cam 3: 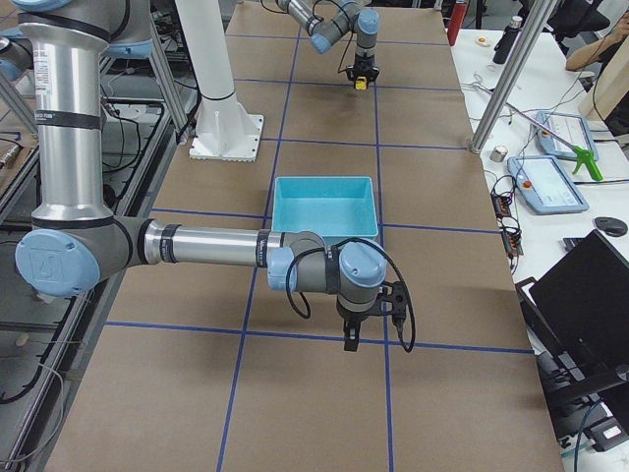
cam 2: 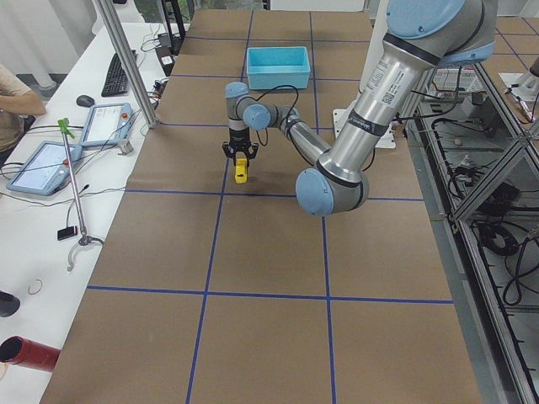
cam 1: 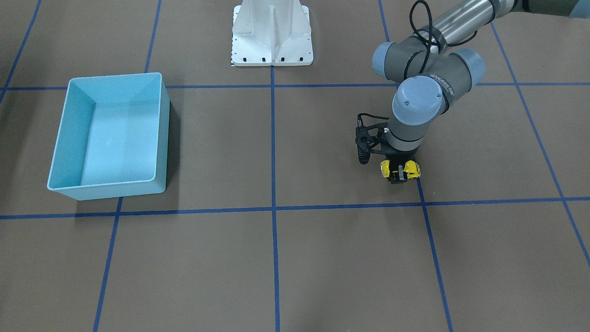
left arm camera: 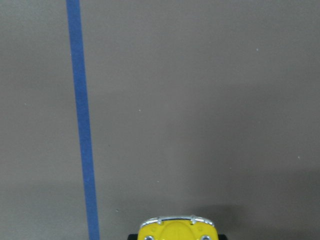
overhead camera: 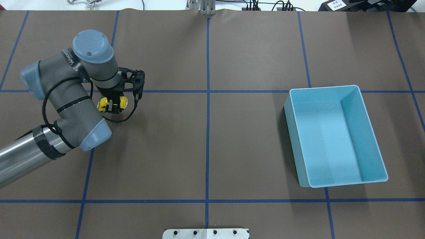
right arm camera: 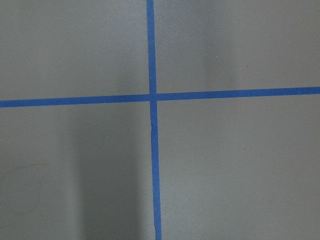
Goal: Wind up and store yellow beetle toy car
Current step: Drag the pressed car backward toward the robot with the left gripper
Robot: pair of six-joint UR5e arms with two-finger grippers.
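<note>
Here the brown surface (overhead camera: 232,149) carries a light blue bin (overhead camera: 332,142). Near the bin hangs the right tool (cam 3: 351,339); I cannot tell if it is released or clenched. Well apart from the bin, the left tool (cam 1: 399,174) is clenched across the yellow beetle toy car (cam 1: 412,170), low at the surface. Likely the wind-up step: next drag it backward, wheels pressed down. The car looks tiny, glossy and rounded, with a chrome bumper

Robot's left hand (cam 1: 400,173) points straight down, clamped on yellow beetle toy car (cam 1: 411,170); right hand (cam 3: 351,339) hangs well above the surface, grip unclear.
</note>
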